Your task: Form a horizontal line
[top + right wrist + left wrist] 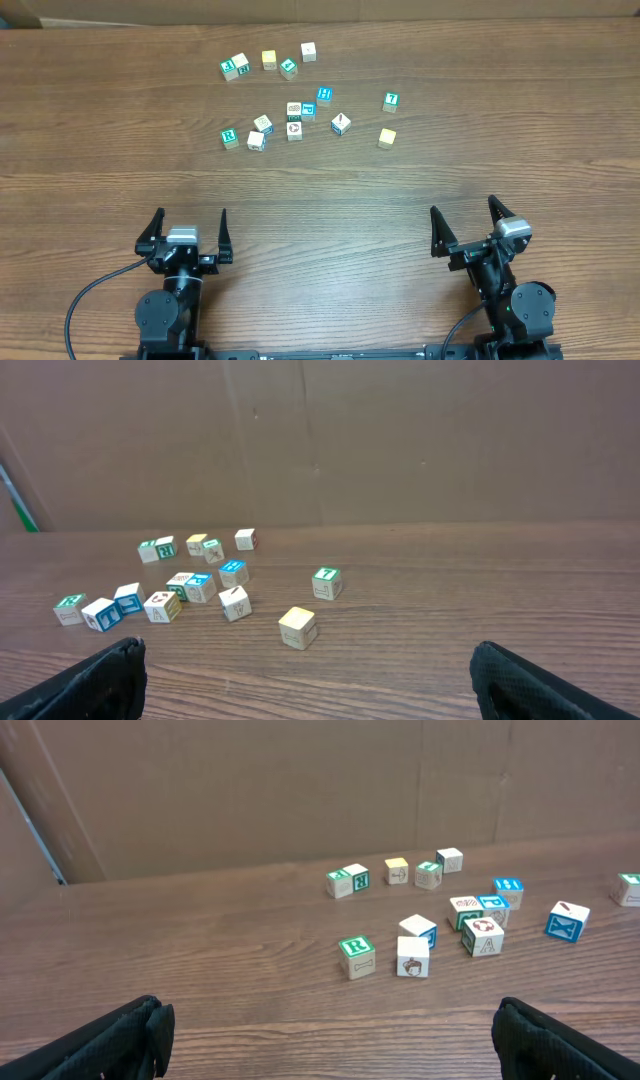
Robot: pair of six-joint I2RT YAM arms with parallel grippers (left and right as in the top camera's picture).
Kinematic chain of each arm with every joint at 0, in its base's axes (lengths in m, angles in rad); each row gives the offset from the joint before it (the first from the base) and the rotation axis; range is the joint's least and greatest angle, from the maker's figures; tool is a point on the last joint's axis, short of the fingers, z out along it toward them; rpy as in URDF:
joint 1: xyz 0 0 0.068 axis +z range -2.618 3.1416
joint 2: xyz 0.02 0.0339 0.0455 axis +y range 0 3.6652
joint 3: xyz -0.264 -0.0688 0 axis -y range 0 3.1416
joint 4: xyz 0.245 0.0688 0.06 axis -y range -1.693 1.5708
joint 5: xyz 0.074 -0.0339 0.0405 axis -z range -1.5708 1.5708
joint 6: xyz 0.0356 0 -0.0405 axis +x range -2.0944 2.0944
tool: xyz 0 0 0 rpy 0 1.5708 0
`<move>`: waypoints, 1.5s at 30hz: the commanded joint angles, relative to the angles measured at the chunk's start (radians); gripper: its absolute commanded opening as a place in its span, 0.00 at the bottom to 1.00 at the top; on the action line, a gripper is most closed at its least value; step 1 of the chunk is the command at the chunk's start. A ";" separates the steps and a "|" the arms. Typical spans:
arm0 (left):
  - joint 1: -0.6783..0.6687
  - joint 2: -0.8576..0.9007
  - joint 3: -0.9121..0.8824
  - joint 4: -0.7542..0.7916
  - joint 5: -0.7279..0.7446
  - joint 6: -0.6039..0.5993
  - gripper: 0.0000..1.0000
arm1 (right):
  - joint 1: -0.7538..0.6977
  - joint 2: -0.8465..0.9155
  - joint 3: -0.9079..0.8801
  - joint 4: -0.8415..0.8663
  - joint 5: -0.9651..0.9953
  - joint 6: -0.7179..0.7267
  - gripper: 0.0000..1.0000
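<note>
Four of the scattered wooden cubes stand out. The green "R" cube sits at the left with a pale white cube right beside it. Far to the right lie the plain yellow cube and, behind it, the green "7" cube. My left gripper and right gripper both stand open and empty near the front edge, well short of the cubes.
Other cubes lie between and behind: a blue "H" cube, a white cube with a red mark, a middle cluster, and a back row. A brown wall rises behind the table.
</note>
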 commanded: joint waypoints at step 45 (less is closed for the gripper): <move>0.005 0.060 0.219 -0.100 0.204 -0.217 1.00 | -0.002 -0.004 -0.010 0.006 0.009 -0.007 1.00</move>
